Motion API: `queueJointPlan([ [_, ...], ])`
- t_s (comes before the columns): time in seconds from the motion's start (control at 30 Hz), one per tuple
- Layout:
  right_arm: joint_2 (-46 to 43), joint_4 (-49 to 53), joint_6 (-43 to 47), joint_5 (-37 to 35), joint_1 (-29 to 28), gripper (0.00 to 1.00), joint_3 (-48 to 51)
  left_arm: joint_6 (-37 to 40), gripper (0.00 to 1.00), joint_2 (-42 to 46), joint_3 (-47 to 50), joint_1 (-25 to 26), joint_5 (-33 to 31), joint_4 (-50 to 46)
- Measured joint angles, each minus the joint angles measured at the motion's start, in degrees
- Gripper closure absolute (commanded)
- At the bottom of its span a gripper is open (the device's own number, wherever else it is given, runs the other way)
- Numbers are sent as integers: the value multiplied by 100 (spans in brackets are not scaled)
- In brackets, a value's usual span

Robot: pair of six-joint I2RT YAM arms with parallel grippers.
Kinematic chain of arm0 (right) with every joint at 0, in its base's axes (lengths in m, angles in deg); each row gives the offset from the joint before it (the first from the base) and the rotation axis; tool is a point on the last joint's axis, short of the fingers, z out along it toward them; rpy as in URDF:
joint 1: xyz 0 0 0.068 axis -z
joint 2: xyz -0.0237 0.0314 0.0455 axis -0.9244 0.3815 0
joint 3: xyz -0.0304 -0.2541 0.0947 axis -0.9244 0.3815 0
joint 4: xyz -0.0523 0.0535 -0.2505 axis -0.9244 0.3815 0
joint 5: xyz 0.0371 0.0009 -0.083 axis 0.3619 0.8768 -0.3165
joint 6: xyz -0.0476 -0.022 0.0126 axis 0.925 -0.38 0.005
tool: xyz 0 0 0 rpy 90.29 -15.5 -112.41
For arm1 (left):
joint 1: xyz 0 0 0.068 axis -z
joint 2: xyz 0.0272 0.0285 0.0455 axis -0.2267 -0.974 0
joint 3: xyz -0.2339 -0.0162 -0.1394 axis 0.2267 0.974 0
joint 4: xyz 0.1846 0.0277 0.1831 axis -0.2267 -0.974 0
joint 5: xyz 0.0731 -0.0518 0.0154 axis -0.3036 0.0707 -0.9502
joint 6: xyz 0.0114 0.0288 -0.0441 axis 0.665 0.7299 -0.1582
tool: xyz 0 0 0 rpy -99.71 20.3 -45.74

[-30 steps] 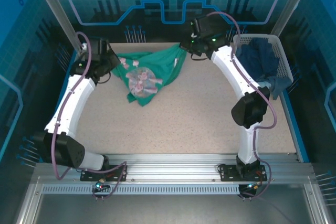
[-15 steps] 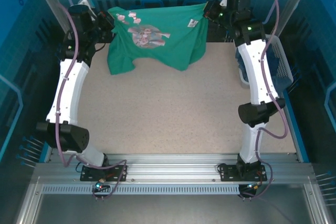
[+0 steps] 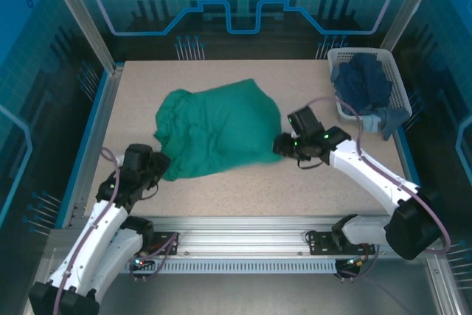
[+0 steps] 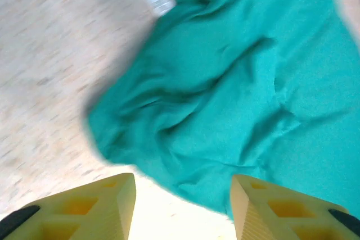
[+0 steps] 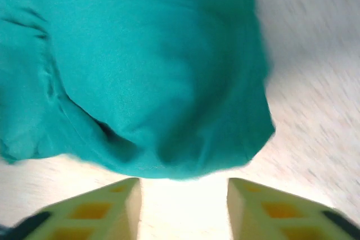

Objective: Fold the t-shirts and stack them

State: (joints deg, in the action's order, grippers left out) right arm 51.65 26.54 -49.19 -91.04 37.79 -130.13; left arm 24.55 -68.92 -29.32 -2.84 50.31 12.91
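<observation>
Looking down from the top camera, I see the teal t-shirt [image 3: 217,134] lying rumpled mid-desk [image 3: 243,189]. Its long axis runs left to right, so each arm has an end in reach. The left fingers [image 3: 150,166] sit at its near-left corner and the right fingers [image 3: 285,145] at its near-right edge. The navy t-shirts [image 3: 361,86] fill the basket [image 3: 361,51] far right.

On the left wrist, the left fingers [image 4: 90,206] stand parted and empty, with the teal t-shirt [image 4: 236,82] just beyond them.

On the right wrist, the right fingers [image 5: 101,206] are likewise apart, the hem just ahead.
</observation>
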Motion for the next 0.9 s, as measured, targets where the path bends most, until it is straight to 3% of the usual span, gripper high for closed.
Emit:
queueJointPlan([
  [0.1, 9, 192, -208, 33, 153, 45, 186, -96, 50, -444, -415, 0, 46, -293],
  [0.3, 713, 61, -291, 33, 389, 54, -619, 282, 47, -3029, -2247, -46, 625, -348],
  [0.4, 1165, -13, -326, 35, 450, 59, -846, 584, 51, -4070, -2894, -68, 813, -376],
  [0.5, 1497, -61, -332, 50, 619, 58, -920, 1141, 61, -5090, -3781, -72, 855, -374],
  [0.6, 1659, -76, -326, 59, 772, 58, -938, 1821, 63, -6013, -4542, -90, 844, -136],
  [0.73, 1733, -66, -278, 181, 887, 58, -1010, 2605, 63, -6887, -4922, -188, 927, 127],
  [0.9, 1733, -31, -225, 208, 931, 58, -1056, 3001, 61, -7578, -5110, -343, 1060, 129],
])
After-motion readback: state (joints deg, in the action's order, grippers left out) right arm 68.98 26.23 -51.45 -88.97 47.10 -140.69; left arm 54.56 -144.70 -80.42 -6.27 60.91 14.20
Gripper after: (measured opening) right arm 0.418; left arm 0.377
